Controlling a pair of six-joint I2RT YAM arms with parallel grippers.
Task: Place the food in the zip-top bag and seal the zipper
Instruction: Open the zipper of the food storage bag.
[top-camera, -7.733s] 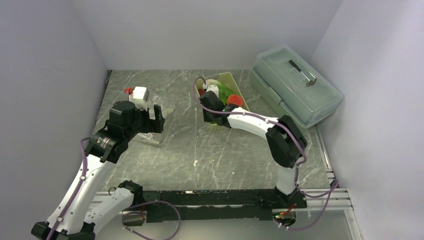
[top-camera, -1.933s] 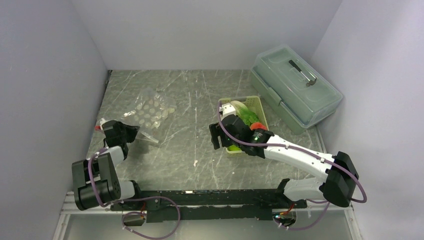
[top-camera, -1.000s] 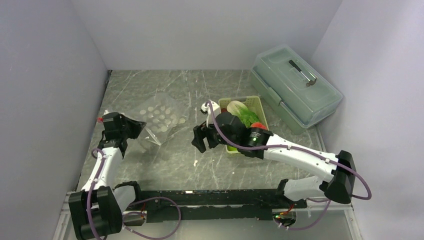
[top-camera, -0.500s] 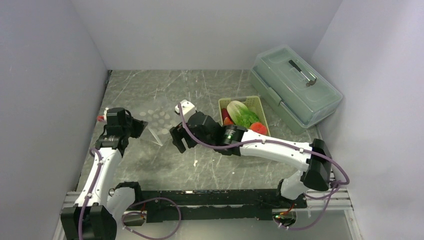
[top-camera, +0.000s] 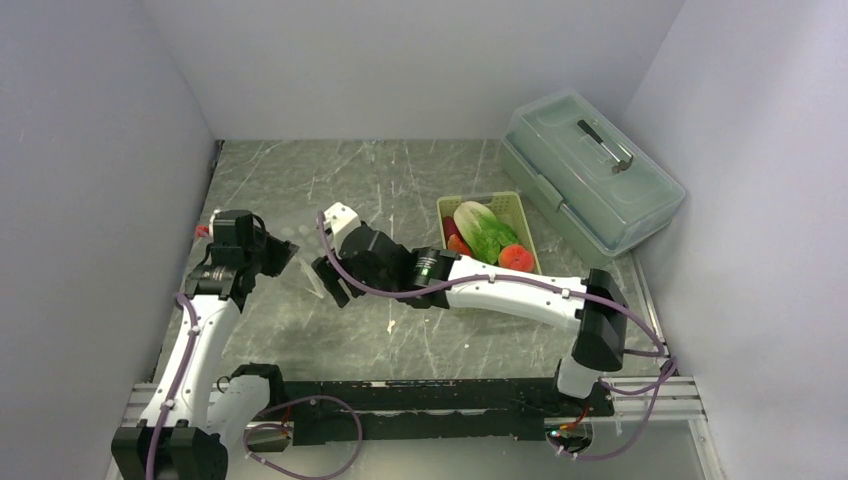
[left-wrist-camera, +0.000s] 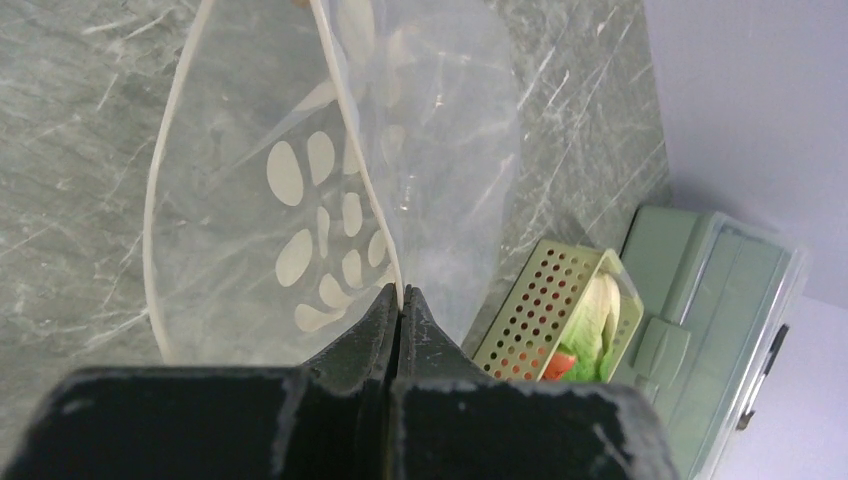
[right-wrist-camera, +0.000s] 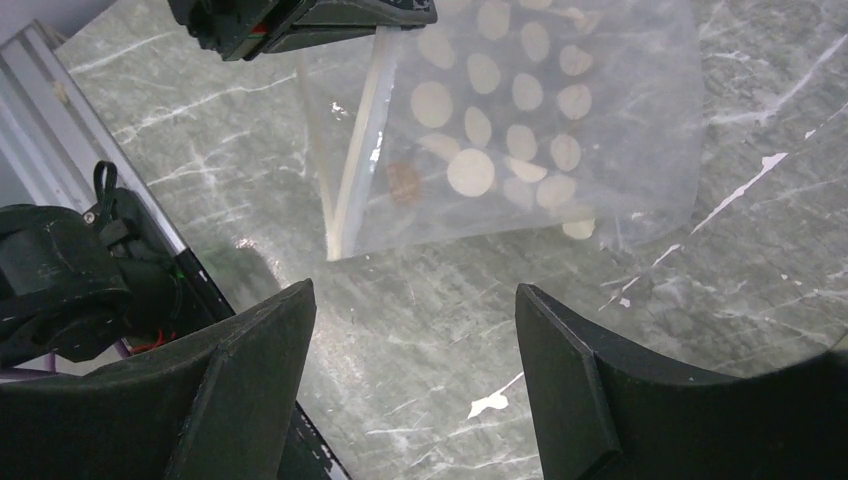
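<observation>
Pinching one lip of the bag's mouth, the left gripper (left-wrist-camera: 400, 297) has its fingers pressed tight on the zipper (left-wrist-camera: 352, 170) strip. The bag (left-wrist-camera: 440, 150) trails from there onto the table (right-wrist-camera: 700, 280), mouth gaping. The right gripper (right-wrist-camera: 415, 340) hovers just above, fingers spread wide, nothing betw. them. The bag looks like thin, floppy, slick film, v. light, and prob. crumples if grabbed mid-panel. Best hold is the stiffer free zipper lip opp. the left pinch. Food (top-camera: 482, 232) sits in the basket (top-camera: 490, 197), well apart to the right.
</observation>
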